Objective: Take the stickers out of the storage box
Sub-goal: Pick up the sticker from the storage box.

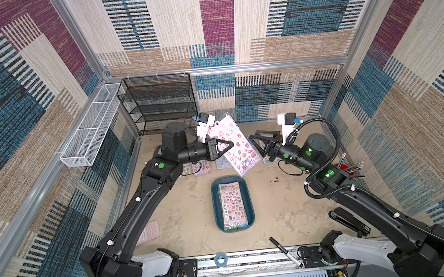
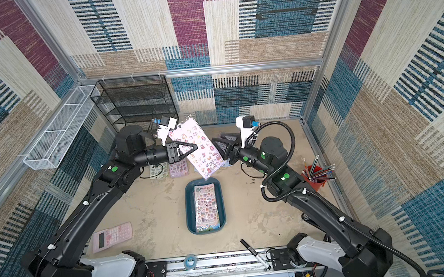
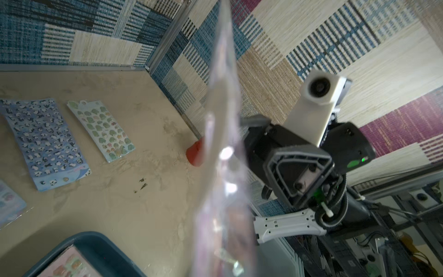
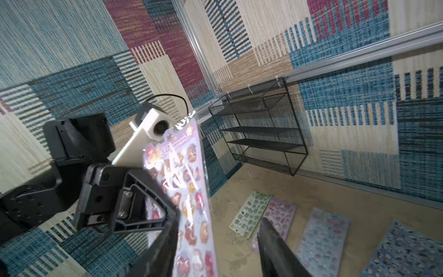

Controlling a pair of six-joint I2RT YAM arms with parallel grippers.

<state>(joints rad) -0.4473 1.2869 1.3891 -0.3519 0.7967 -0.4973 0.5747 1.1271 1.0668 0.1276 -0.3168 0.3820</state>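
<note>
While clamping one long edge of a pink-lilac sticker sheet (image 1: 243, 153) between jaws pressed together, holds it tilted in the air above the far middle of the desk (image 1: 188, 213) — so much for the left gripper (image 1: 231, 144). As for the right gripper (image 1: 252, 135): stands with jaws apart at the sheet's opposite long edge, that edge between the fingers (image 4: 268, 239) in the right wrist view; cannot tell whether touching. Near the desk's middle, just nearer than the raised sheet's low end: the storage box (image 1: 215, 198), teal, holding a stack of stickers (image 1: 232, 205) with a multicolour sheet uppermost. Along the far edge, flat on the desk and out of the box: a green sheet (image 2: 155, 171), a pink sheet (image 2: 179, 169), a lilac-blue sheet (image 4: 323, 239), a blue panda sheet (image 3: 45, 141) and a second green sheet (image 3: 103, 129). Toward the near left corner: a pink calculator (image 2: 112, 236). By the right edge: a red cup of pencils (image 2: 315, 182). At the near edge: a black marker (image 2: 254, 254). In the far left corner: a black mesh rack (image 1: 159, 103).
</note>
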